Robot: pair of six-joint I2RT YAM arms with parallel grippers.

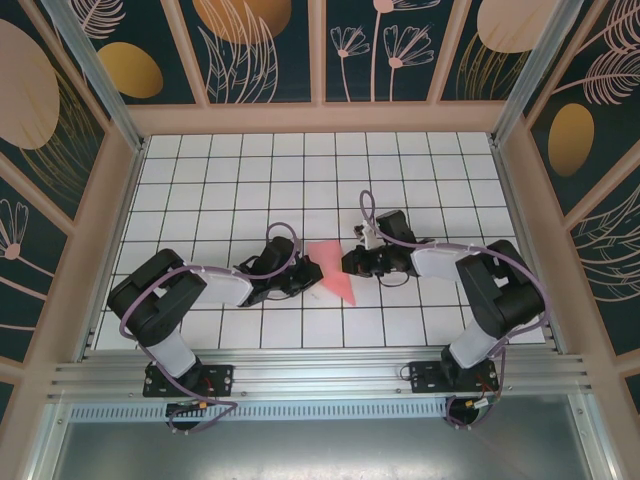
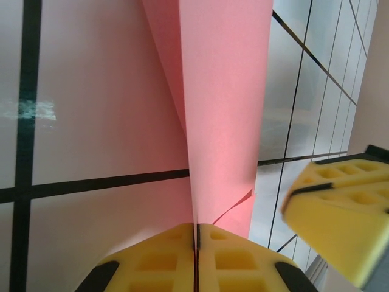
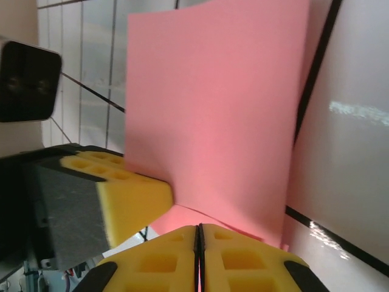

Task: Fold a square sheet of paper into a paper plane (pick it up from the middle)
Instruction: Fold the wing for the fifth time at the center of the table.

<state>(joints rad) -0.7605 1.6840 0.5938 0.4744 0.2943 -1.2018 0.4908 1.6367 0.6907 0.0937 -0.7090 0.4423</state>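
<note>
Now, mid-fold, left gripper (image 2: pixel 196 227) clamps tight on the creased paper (image 1: pixel 333 268) and right gripper is closing just beside it, toward the middle of the table's (image 1: pixel 200 170) near edge; next probably calls for aligning edges, then pressing.

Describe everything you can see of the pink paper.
The pink paper is thin, matte and salmon-coloured, folded into a narrow wedge whose sharp tip points toward the arm bases. It sits between the two arms over the gridded table, with overlapping layers and a long crease. The left hand is shut on that crease, and the right hand is closing just off the paper on the opposite side.
</note>
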